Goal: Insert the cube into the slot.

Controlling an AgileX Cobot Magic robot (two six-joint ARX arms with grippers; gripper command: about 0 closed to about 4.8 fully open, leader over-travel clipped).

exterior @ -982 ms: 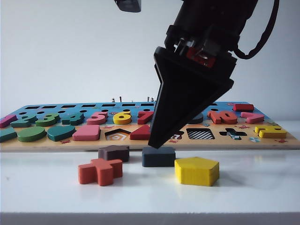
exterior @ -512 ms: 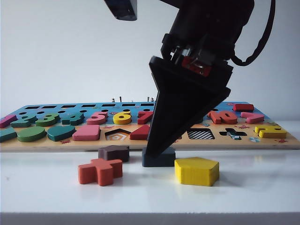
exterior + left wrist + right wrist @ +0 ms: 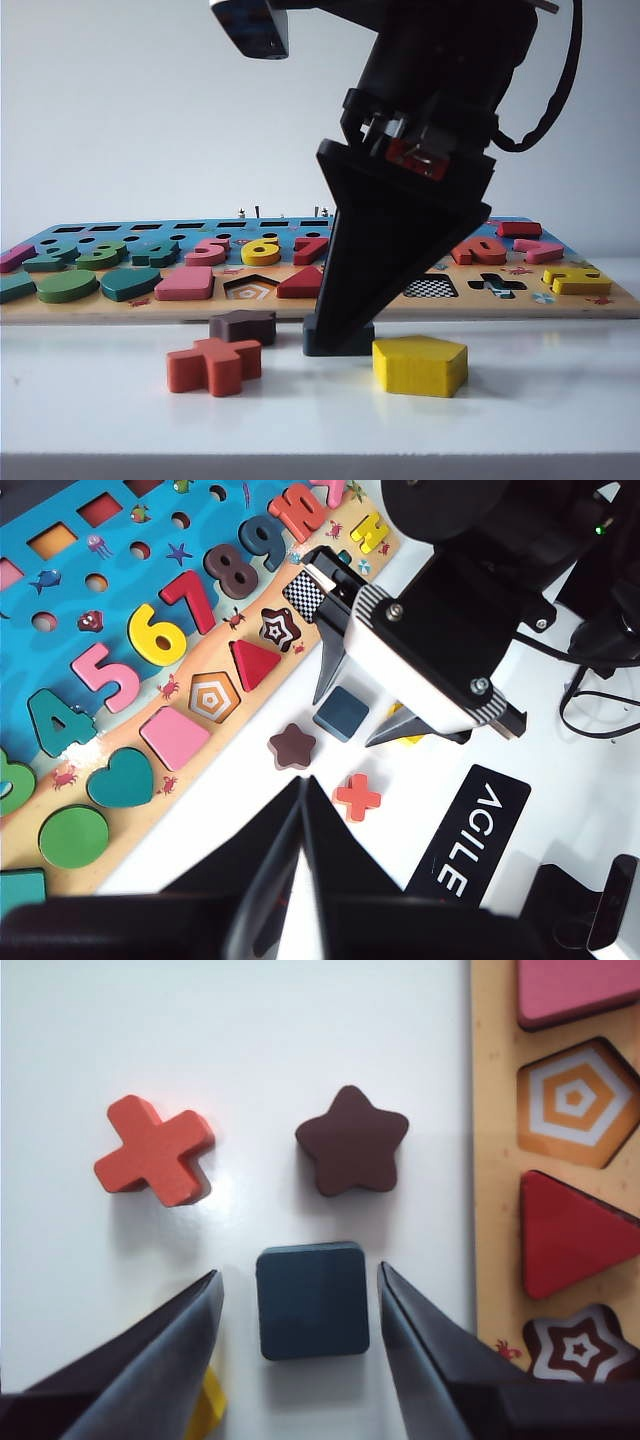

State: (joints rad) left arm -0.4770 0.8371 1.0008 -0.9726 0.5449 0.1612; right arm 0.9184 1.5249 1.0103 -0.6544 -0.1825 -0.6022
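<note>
The right end effector [image 3: 298,1310] stands wide open and points down at the worktop [image 3: 560,410], one finger on each side of the cube [image 3: 312,1300]; narrow gaps of white show between the cube and both fingers [image 3: 170,1345], so nothing is gripped. The cube lies flat on the worktop between the jaws, just in front of the board [image 3: 90,312]. Beyond the cube from the end effector lie the brown star [image 3: 351,1140] and the orange cross [image 3: 154,1150], and the yellow pentagon [image 3: 420,365] sits just beside one finger. On the board near the other finger are the red triangle [image 3: 565,1235], the empty star cutout [image 3: 577,1345] and the empty pentagon cutout [image 3: 577,1102]. The slot [image 3: 428,287], with its checkerboard bottom, is empty and lies on the board a little behind the end effector in the exterior view. The left end effector [image 3: 302,825] hangs well apart from the cube, above the worktop, its fingers meeting at the tips and empty.
</note>
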